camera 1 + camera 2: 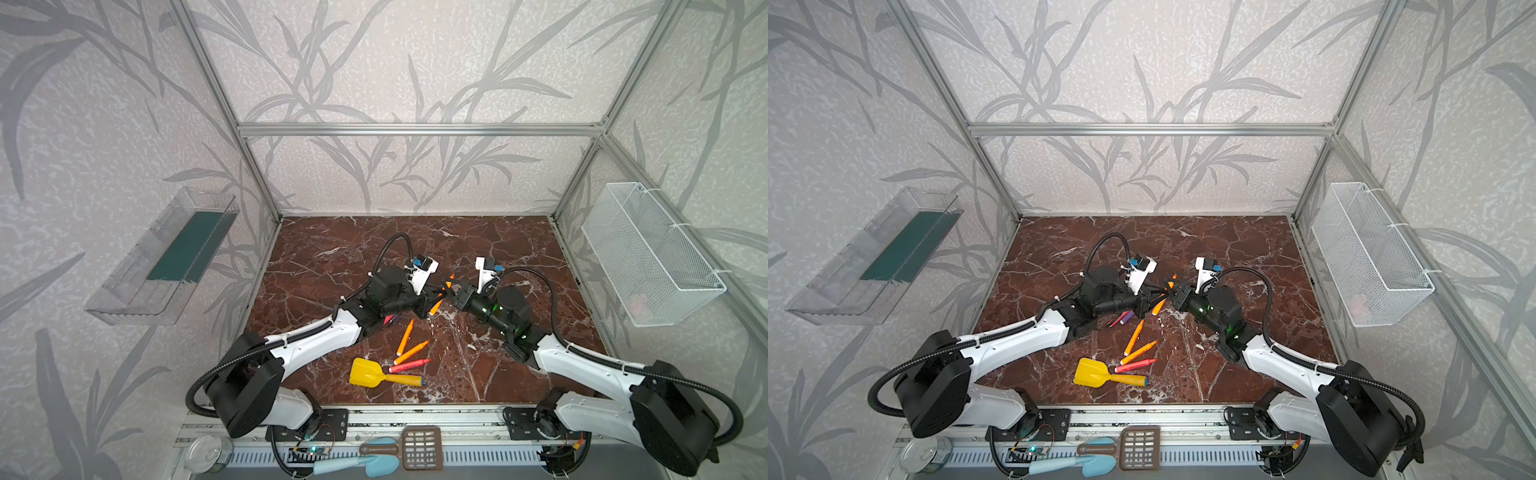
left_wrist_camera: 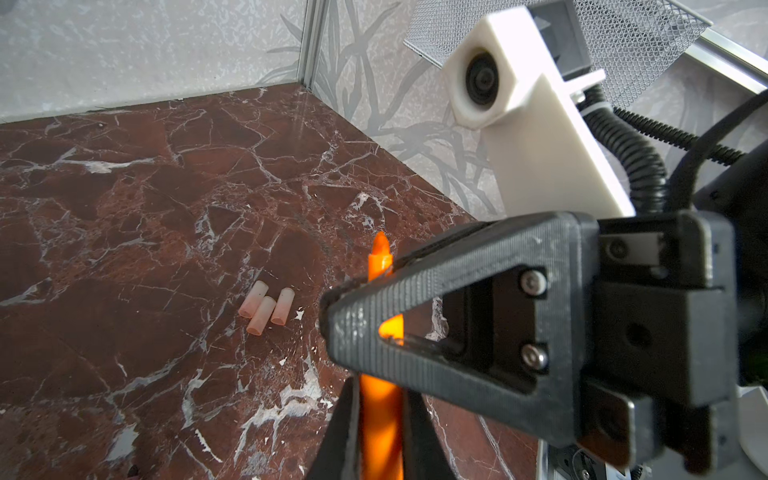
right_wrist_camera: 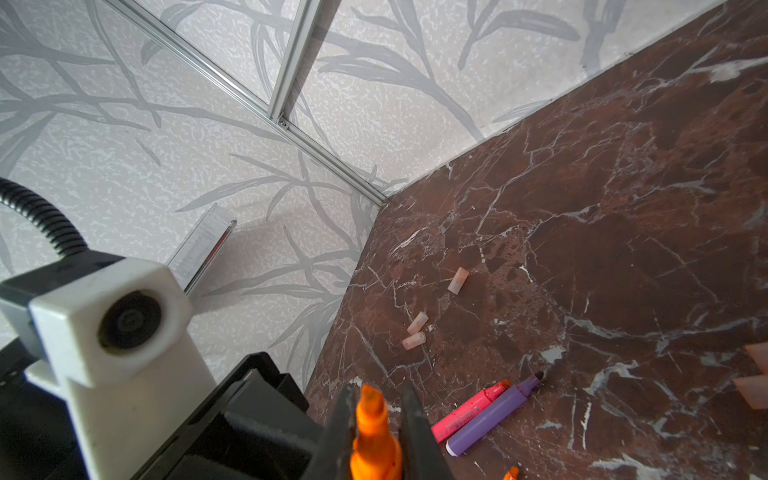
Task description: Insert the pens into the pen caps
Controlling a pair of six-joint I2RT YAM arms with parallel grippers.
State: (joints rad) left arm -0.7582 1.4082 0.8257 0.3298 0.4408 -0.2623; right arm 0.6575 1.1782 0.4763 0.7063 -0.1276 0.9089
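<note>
No legible text anywhere; only unreadable dark print on the pink pen (image 3: 465,413).

An orange pen (image 1: 1159,307) is held tilted over the marbled table (image 1: 1246,249) between the left gripper (image 1: 1160,296) and right gripper (image 1: 1173,293), which are met mid-table. Nearer the front, two more orange pens (image 1: 1134,336), a pink-red pen (image 1: 1136,365) and a yellow shovel (image 1: 1096,372) are laid close together

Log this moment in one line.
left tool: shut on orange pen | right tool: shut on same pen, near tip | tip: uncapped | pen caps: loose on table
</note>
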